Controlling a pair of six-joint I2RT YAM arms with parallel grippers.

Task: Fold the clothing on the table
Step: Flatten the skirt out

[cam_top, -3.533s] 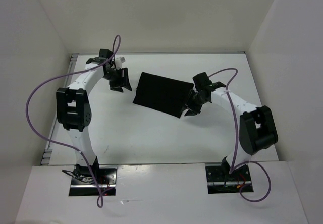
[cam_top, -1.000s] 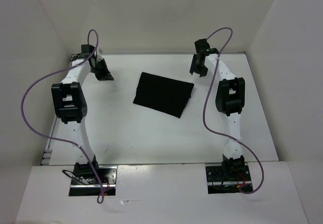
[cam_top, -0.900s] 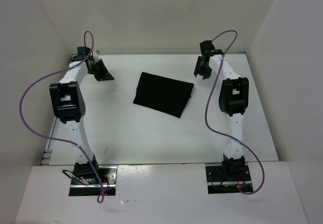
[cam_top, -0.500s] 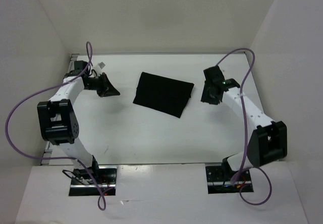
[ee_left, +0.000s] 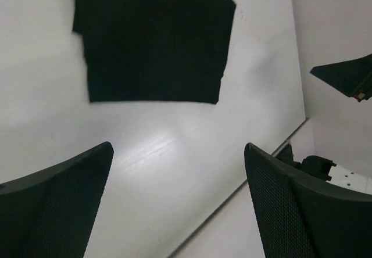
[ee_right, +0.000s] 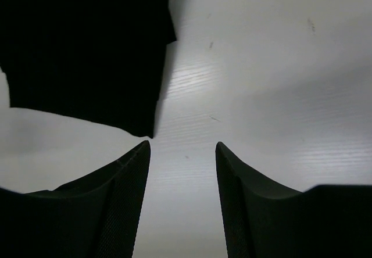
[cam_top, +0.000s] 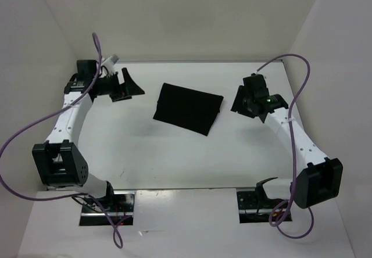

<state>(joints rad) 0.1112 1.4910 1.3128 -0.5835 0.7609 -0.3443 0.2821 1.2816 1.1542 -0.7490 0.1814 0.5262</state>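
Note:
The clothing (cam_top: 188,108) lies flat on the table (cam_top: 174,159) as a black, roughly rectangular, folded piece, tilted slightly. My left gripper (cam_top: 131,88) hovers to its left, apart from it, jaws spread wide and holding nothing. In the left wrist view the clothing (ee_left: 154,37) fills the top, beyond the open left gripper (ee_left: 179,146). My right gripper (cam_top: 239,102) hangs just right of the garment's right edge, open and holding nothing. The right wrist view shows the clothing (ee_right: 81,43) at upper left, its corner just ahead of the right gripper (ee_right: 182,144).
White walls enclose the table on the left, back and right. Purple cables loop from both arms. The table's thin edge (ee_left: 256,171) runs diagonally through the left wrist view, with the right gripper's dark finger (ee_left: 349,78) at far right.
The left gripper opened wide and swung slightly toward the garment. The right arm rose and came from the back to the garment's right side. The clothing has not moved.

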